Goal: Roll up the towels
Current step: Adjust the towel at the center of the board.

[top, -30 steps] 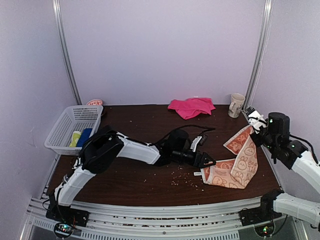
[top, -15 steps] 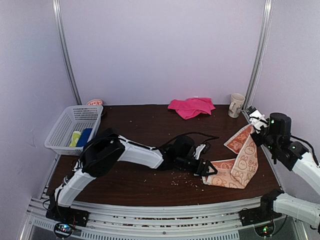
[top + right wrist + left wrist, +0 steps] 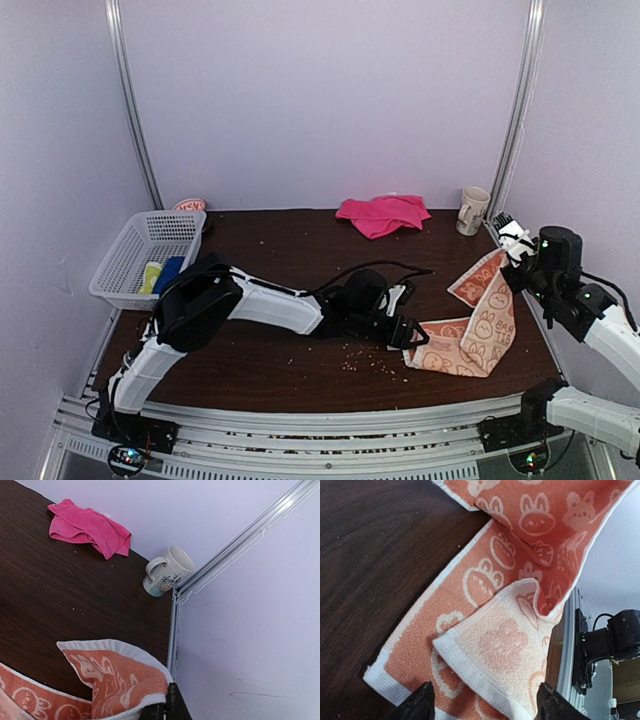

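The orange towel (image 3: 475, 335) with cream cartoon rabbits hangs from the right side down onto the table. My right gripper (image 3: 512, 262) is shut on its upper end and holds it lifted near the right wall; in the right wrist view the pinched edge (image 3: 125, 682) bunches at the fingertips. My left gripper (image 3: 408, 335) is open and low at the towel's near-left corner; in the left wrist view that folded corner (image 3: 495, 645) lies between the two fingertips (image 3: 420, 705). The pink towel (image 3: 383, 213) lies crumpled at the back of the table, also in the right wrist view (image 3: 90, 527).
A white lattice basket (image 3: 145, 255) with yellow and blue items stands at the left. A cream mug (image 3: 472, 210) stands at the back right corner, also in the right wrist view (image 3: 165, 572). Crumbs dot the dark wooden table (image 3: 270, 350). The right wall is close.
My left gripper has moved slightly down onto the towel's near-left corner. The right gripper has held the towel's upper end almost still.
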### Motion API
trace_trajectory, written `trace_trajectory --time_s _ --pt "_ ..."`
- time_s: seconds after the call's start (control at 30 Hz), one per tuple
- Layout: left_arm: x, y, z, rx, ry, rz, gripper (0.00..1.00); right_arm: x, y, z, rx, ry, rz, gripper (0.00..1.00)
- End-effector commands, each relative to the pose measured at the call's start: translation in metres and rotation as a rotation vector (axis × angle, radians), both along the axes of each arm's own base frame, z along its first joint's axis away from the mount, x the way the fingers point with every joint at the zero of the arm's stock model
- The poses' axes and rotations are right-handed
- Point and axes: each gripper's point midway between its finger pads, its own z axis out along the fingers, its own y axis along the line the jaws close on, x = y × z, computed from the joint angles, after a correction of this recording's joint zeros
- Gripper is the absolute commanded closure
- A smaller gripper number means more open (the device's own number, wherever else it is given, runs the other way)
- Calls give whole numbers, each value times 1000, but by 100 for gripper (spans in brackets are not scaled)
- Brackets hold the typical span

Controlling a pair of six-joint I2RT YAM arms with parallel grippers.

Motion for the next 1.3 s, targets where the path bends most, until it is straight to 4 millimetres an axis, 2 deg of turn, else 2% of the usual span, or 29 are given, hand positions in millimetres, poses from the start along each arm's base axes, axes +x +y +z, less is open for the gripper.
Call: trace_trajectory --time_s 0.0,0.23,0.37,0.5,0.67,0.87,1.1,1.27 --pt "-4 -8 18 -40 -2 -27 31 0 0 4 22 -26 1 100" --pt "-13 -17 19 -84 32 -73 39 0 1 3 20 -23 5 100" --pt "-16 -21 12 -73 48 -87 40 -1 1 5 23 -28 7 100" --pt "-12 -17 4 -32 33 -49 42 -1 1 6 25 -33 10 100" --pt "-2 -6 12 8 -39 38 42 -2 1 6 24 -35 11 100" --pt "-11 -4 13 16 -27 22 42 -2 1 6 25 -35 11 100" --pt "-24 -14 8 -34 51 -39 55 -2 1 7 23 -38 9 100" --pt "-24 -14 6 -33 54 -35 63 -2 1 7 23 -37 11 100"
